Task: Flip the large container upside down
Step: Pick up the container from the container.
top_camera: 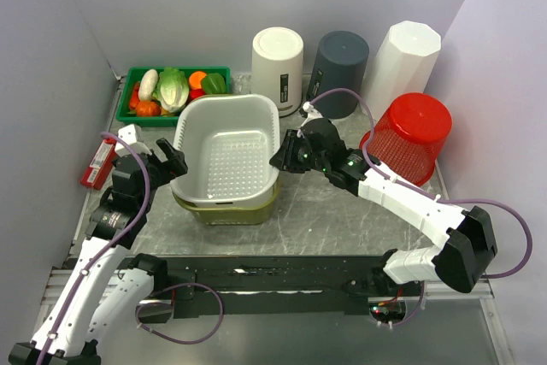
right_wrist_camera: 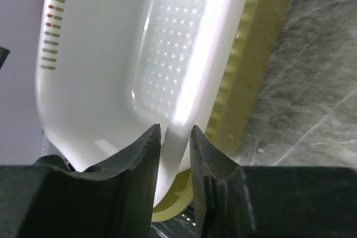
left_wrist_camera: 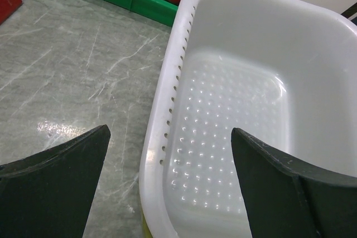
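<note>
White container (top_camera: 226,119), nested in a yellow-green basin (top_camera: 232,213), lies between both grippers; its long axis seems to run away from them. Right gripper (right_wrist_camera: 175,132) is pinched on the rim just left of it. Left gripper (left_wrist_camera: 170,137) is wide open, straddling the opposite rim and holding nothing.

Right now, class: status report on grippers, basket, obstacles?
Right gripper shut on white basket rim. Left gripper open, straddling opposite rim. Basket upright, nested in yellow-green tub. Vegetable tray close behind.

The left arm reaches forward, its left gripper (top_camera: 173,162) spread wide open. The right arm stretches out to the left, and the right gripper (top_camera: 280,156) pinches the tub (top_camera: 224,117) rim between narrowed fingers.
</note>
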Motion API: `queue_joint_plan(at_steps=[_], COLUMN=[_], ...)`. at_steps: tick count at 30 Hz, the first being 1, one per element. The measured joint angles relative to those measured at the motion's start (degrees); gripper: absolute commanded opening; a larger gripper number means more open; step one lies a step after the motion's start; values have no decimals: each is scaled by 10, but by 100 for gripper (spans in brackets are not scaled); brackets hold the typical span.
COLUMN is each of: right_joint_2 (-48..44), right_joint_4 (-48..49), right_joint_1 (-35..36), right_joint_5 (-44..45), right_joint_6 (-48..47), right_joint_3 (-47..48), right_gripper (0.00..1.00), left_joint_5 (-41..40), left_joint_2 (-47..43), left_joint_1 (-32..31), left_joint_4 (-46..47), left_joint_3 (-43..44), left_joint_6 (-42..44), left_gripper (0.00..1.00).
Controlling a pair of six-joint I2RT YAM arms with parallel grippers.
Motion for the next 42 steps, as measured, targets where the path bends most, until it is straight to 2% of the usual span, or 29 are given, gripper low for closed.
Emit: queue_joint_plan(at_steps=[15,31,36,42], right_joint_2=[11,70,88,99], right_joint_4=[50,172,236,253], right_joint_1=[-3,-12,-12,-10], right_joint_5=[-67,-145,-163,-164], right_joint_6=[52,173,219,241], right_joint_3=[-11,-11,-17,-18], right_gripper=[41,43,52,55], left_joint_5=[20,88,113,137], left_joint_2=[16,93,114,129], left_joint_1=[0,0,0,0], left_joint_4=[1,7,12,12], left_joint_3=[0,0,0,0], left_joint_6=[1,20,28,30], left_gripper=[96,96,96,97])
